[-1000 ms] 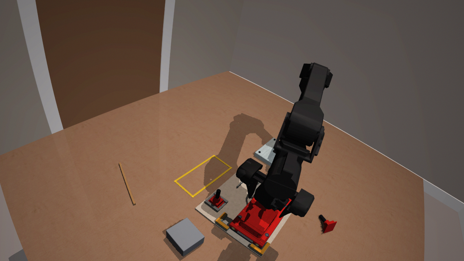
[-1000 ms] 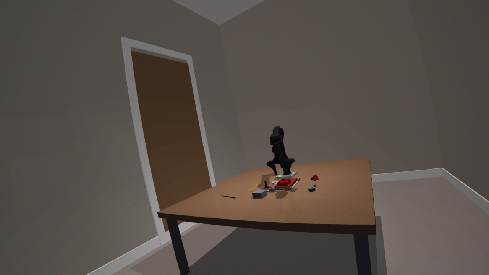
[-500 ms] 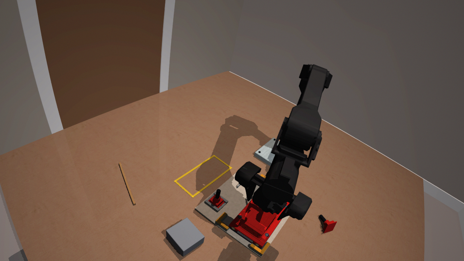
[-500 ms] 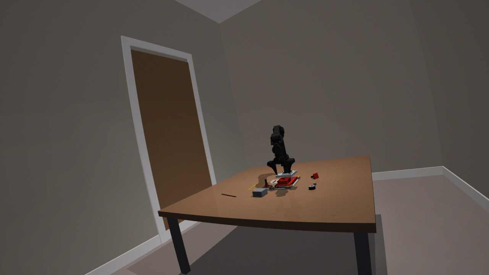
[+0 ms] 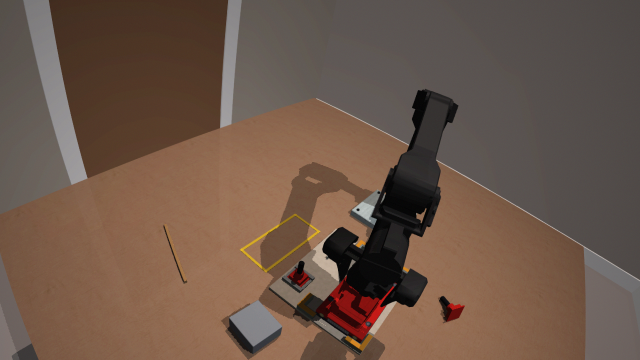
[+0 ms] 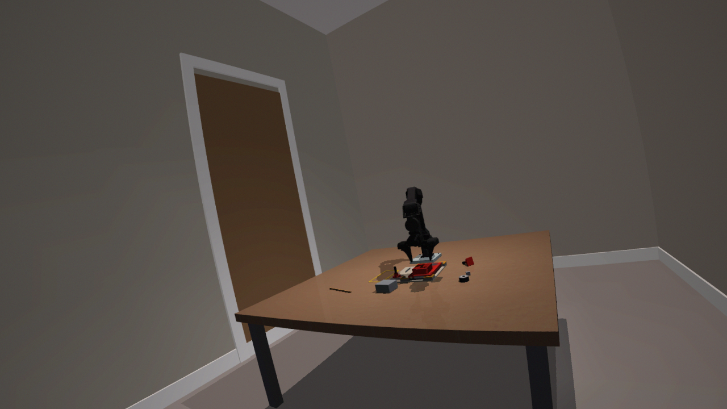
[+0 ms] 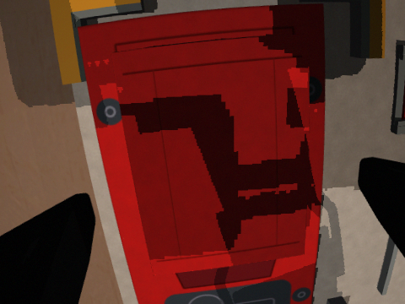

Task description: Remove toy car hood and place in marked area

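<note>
The red toy car (image 5: 376, 312) (image 6: 438, 267) (image 7: 111, 160) sits on a pale board between corner brackets. Its hood (image 5: 351, 300) (image 6: 421, 267) (image 7: 177, 228) is a wide raised red panel, in place on the car in front of the windshield. The marked area (image 5: 268, 232) is a yellow outline on the table beside the board, with no object inside it. My gripper (image 5: 363, 291) (image 6: 420, 259) (image 7: 229, 190) is wide open and empty above the car. In the wrist view one finger appears on each side of the car. The arm hides the car's rear in the top view.
A black-knobbed red piece (image 5: 298, 276) stands in a grey frame on the board (image 5: 281, 288). A grey block (image 5: 256, 324), a thin wooden stick (image 5: 175, 254) and a red piece with a black knob (image 5: 455, 311) lie around. A black ring (image 6: 463, 278) lies to the right.
</note>
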